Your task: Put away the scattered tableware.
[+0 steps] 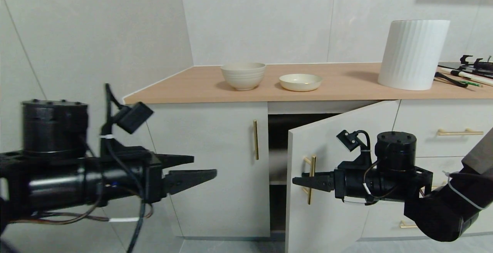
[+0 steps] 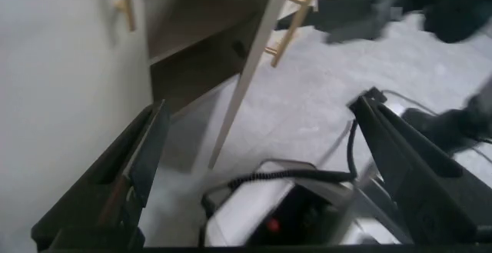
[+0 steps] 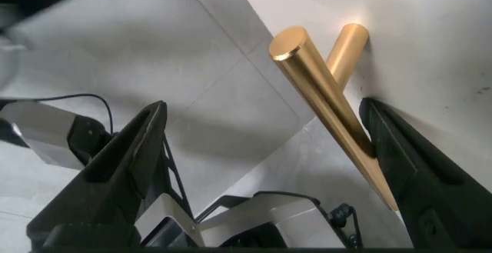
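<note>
Pale-tiled kitchen corner, wood-topped counter [image 1: 346,81] over white cabinets.

- Ribbed bowl [image 1: 243,75]: cream, upright, stood on the counter toward its left end, above the closed door.
- Shallow dish [image 1: 300,82]: cream, set on the counter near the bowl on its right, not touching it, above the cupboard opening.
- Ribbed white cylinder [image 1: 414,54]: tall, upright, placed well to the right of the dish.
- Utensils [image 1: 460,79]: dark-handled, laid flat at the counter's right edge; kinds cannot be told.
- Closed cabinet door [image 1: 215,168]: fitted with a vertical brass bar [image 1: 255,139].
- Open cabinet door [image 1: 327,191]: swung partly outward; a shelf [image 2: 192,38] is seen inside the cupboard.
- Brass handle [image 1: 311,178] of the open door: vertical bar on two posts.
- Left hand [image 1: 204,167]: held in the air before the closed door, fingers spread, nothing between them; well below the counter.
- Right hand [image 1: 298,181]: held at the open door, fingers spread around the brass handle [image 3: 330,107], which lies against one finger [image 3: 407,176] and is not pinched.
</note>
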Controlling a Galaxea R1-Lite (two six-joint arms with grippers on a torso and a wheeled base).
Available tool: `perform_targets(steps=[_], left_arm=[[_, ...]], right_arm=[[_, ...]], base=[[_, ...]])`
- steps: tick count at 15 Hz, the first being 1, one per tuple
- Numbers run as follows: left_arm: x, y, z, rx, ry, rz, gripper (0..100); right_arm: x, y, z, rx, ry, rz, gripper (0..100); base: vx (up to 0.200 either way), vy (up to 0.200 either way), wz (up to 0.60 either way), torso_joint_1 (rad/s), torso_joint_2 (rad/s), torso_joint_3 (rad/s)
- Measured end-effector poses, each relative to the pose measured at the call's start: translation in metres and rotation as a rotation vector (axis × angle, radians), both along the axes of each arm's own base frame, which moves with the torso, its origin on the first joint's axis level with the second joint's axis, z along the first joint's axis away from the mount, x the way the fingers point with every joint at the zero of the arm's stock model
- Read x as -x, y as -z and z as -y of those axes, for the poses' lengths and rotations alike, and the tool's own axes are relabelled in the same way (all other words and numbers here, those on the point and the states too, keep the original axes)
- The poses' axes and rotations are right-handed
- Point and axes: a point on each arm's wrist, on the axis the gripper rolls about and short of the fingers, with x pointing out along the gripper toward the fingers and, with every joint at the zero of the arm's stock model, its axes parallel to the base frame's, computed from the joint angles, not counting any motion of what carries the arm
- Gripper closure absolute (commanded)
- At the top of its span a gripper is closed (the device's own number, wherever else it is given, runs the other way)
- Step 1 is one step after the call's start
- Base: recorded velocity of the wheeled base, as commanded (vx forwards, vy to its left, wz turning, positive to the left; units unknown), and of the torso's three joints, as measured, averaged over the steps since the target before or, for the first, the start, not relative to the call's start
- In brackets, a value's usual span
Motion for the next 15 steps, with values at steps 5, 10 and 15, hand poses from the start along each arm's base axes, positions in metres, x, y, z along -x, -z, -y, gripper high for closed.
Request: perform_targets(steps=[5,10,15], left_arm=[[-0.072,0.074,0.061,0.060,0.055,-0.041,100],[-0.104,0.115,0.086,0.057,0.058,-0.064,100],[-0.137,0.134,0.107,0.089,0.050,0.032,100]], right_arm=[[-0.011,0.007,-0.006,-0.014,-0.002,0.028,0],[-0.012,0.011,-0.006,-0.008,-0.001,0.019,0],[-0.012,0.014,-0.006,-0.002,0.000,0.008,0]], base=[[0.000,0.000,0.00,0.000,0.00,0.000],[0.000,0.000,0.00,0.000,0.00,0.000],[0.000,0.000,0.00,0.000,0.00,0.000]])
